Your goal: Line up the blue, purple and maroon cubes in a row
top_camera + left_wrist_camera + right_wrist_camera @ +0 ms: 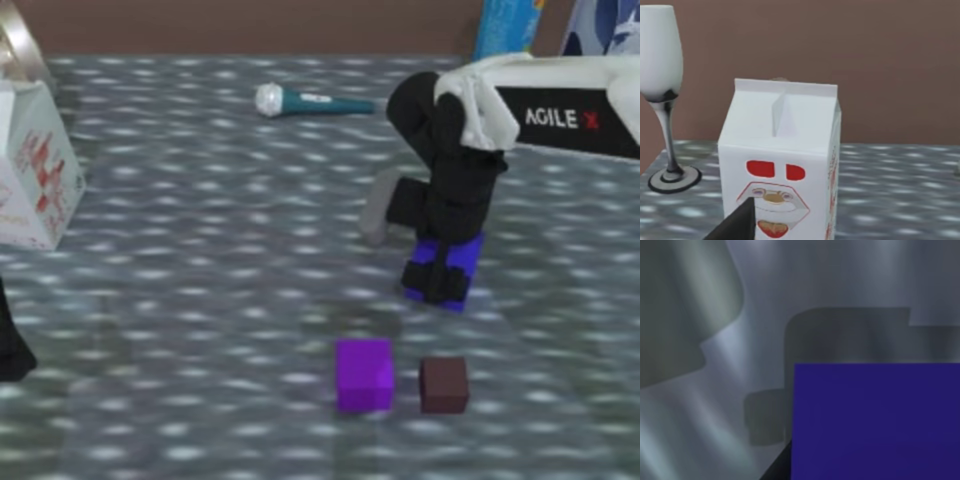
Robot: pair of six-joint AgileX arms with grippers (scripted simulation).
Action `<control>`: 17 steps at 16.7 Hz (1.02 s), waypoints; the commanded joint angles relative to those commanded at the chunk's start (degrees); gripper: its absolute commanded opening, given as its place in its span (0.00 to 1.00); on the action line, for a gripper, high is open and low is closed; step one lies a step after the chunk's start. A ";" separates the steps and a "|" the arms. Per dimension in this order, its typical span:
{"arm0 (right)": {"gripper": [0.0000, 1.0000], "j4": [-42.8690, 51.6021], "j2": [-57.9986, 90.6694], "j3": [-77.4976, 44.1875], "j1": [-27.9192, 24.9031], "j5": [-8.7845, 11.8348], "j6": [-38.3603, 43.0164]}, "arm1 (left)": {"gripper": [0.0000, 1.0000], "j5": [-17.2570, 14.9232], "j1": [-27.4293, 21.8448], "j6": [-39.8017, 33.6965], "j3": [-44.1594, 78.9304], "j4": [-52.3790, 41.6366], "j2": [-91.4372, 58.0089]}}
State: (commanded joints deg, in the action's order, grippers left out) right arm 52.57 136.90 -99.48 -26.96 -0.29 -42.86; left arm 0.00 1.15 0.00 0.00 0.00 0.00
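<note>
Grey mottled tabletop (200, 260) is filling the top view, with a brown wall running behind it. I am seeing my right gripper (437, 285) reaching down from the white arm (560, 110) and clenching the blue cube (462, 262), its black fingers pressing on the cube's sides. Just below the gripper, toward the near edge, the purple cube (364, 374) and the maroon cube (444, 385) are sitting side by side, close but apart, the maroon one more directly under the gripper and the purple one off to its left. Beyond the gripper a teal microphone (315, 102) is lying near the wall. Far left of the gripper a milk carton (35, 180) is standing, and a bit of my left arm (12, 345) is showing at the left edge, parked.

Turning to the left wrist view, I am looking at the carton (782, 160) straight ahead with a wine glass (660, 75) standing beside it; a dark finger (737, 225) is poking in, and I cannot tell whether that gripper is released or clenched.

Turning to the right wrist view, the blue cube (875, 420) is filling much of the picture, hanging over the table (765, 280) and its own shadow.
</note>
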 joint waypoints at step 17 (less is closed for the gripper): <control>0.00 13.27 -5.33 -7.96 -0.32 0.22 0.26 | 1.00 0.00 0.00 0.00 0.00 0.00 0.00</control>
State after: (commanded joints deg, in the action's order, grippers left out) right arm 65.83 131.57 -107.44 -27.28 -0.07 -42.60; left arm 0.00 1.15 0.00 0.00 0.00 0.00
